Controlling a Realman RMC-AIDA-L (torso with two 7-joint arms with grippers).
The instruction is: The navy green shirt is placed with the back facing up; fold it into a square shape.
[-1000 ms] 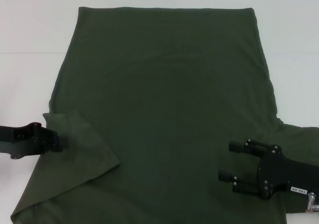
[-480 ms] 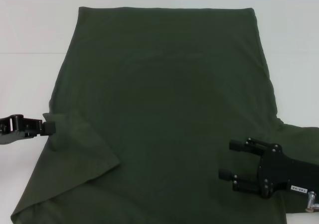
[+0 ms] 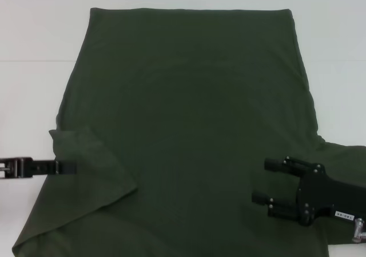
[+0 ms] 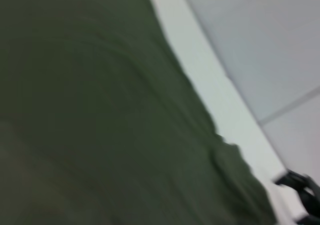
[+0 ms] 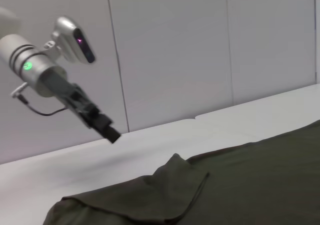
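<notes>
At the left edge of the head view the left hand point(image 3: 66, 167) reaches in low and level, its tip at the edge of the folded-over sleeve flap point(image 3: 91, 165); whether its fingers are apart or together cannot be told, and in the right wrist view this same hand point(image 5: 111, 133) hangs in the air above the counter, apart from the cloth. The navy green shirt point(image 3: 189, 125) lies spread flat on the white counter point(image 3: 34, 85), plain side up, filling most of the middle of the view, its straight far edge running across the top. On the robot's left side the sleeve is turned inward onto the body of the shirt, forming a lighter triangular flap with a raised point. The left wrist view shows blurred green cloth point(image 4: 100, 120) and a strip of counter beside it. Toward the right, the other sleeve point(image 3: 343, 154) still lies spread out on the counter. The right hand point(image 3: 269, 180) sits over the shirt's lower right part, its two fingers point(image 3: 277, 164) parted and holding nothing, pointing toward the shirt's middle
</notes>
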